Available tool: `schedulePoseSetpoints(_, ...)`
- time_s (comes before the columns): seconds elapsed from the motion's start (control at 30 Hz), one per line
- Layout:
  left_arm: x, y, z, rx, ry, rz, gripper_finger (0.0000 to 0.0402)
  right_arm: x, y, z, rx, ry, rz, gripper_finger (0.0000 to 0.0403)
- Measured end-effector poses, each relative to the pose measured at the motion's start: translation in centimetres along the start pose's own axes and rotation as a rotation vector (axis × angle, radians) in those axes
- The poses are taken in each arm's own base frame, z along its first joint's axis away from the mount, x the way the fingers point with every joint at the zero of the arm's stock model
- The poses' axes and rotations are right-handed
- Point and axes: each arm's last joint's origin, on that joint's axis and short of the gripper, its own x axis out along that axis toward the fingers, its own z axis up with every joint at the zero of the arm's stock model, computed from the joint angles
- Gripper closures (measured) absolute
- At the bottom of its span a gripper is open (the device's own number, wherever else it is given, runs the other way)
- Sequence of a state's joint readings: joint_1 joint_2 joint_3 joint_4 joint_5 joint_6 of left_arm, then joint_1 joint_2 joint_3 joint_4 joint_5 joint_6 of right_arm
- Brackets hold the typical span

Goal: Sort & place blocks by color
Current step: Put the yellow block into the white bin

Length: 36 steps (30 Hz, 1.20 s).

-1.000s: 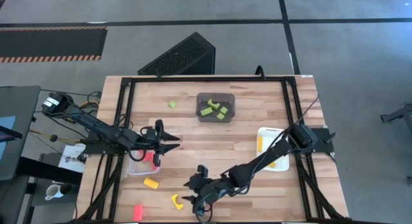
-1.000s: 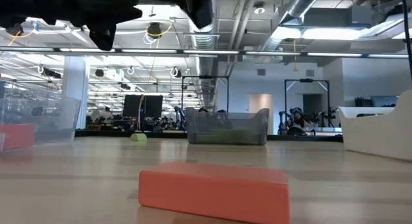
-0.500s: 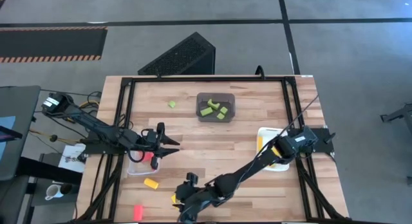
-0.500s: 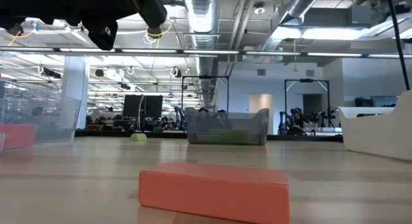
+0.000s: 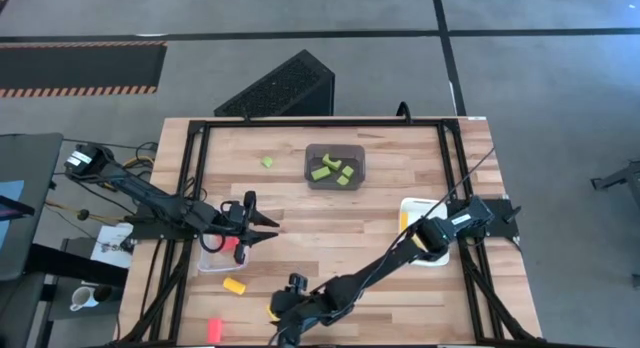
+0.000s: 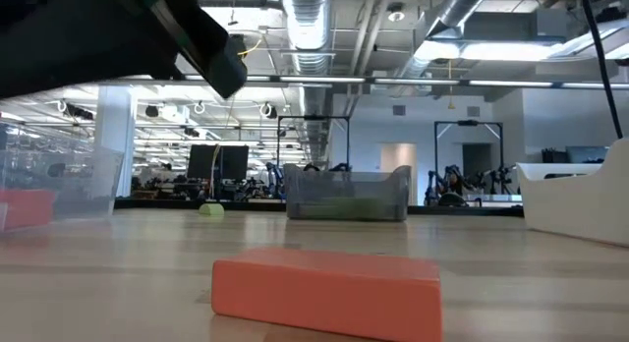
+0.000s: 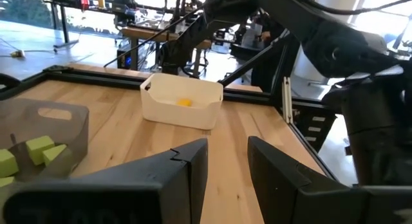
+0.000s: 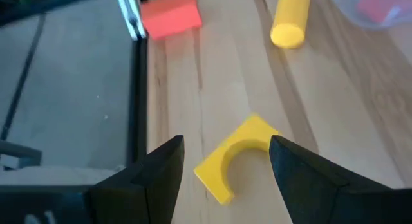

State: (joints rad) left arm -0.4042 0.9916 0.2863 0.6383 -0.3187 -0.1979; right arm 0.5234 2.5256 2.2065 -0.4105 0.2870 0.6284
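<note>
Since a second ago your right arm has swung from the middle of the near edge toward the near-left part of the surface (image 5: 330, 213), and its gripper, the right gripper (image 5: 283, 323), now sits over the yellow arch block (image 8: 235, 158). From the right wrist view you can see its jaws standing apart, one finger on each side of the arch, with nothing gripped; whether they touch the block you cannot tell. The arch lies flat on the wood with its hollow toward the camera.

Your left arm has barely shifted. The left gripper (image 5: 262, 226) hangs over the clear bin (image 5: 213, 262) at the left side, jaws parted by a narrow gap and holding nothing in the left wrist view. A red block (image 5: 230, 244) shows in that bin beneath it.

Just beyond the arch you have a yellow cylinder block (image 5: 235, 285), and a red bar block (image 5: 214, 329) lies close to the near-left edge; it fills the foreground of the low view.

Green blocks (image 5: 333, 171) lie in the dark grey bin (image 5: 311, 166) at the far middle, and one green block (image 5: 267, 162) lies loose to its left. The white bin (image 7: 181, 114) on the right holds a yellow block (image 7: 185, 102).
</note>
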Motion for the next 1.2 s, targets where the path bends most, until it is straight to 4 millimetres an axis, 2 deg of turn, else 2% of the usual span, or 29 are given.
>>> schedulePoseSetpoints(0.17,0.0,0.0,0.0,-0.009,0.000,0.004,0.0304,-0.1,0.4,-0.5,-0.015,0.009,0.004,0.0148)
schedulePoseSetpoints(0.5,0.0,0.1,-0.2,-0.027,0.019,0.013,0.0304,1.7,0.4,-2.6,-0.027,0.036,-0.006,0.0148)
schedulePoseSetpoints(0.67,0.0,0.1,-0.3,-0.029,0.024,0.014,0.0304,2.4,0.6,-2.9,0.004,0.003,0.020,0.0148)
schedulePoseSetpoints(0.9,0.0,0.1,-0.5,-0.034,0.045,0.019,0.0304,3.5,-0.2,-4.1,0.025,0.047,-0.033,0.0150)
schedulePoseSetpoints(1.03,0.0,0.1,-0.5,-0.034,0.045,0.019,0.0304,3.3,-0.7,-4.3,0.038,0.068,-0.090,0.0169)
schedulePoseSetpoints(1.2,0.0,0.1,-0.5,-0.034,0.045,0.020,0.0304,3.4,-0.9,-4.1,0.032,0.062,-0.104,0.0222)
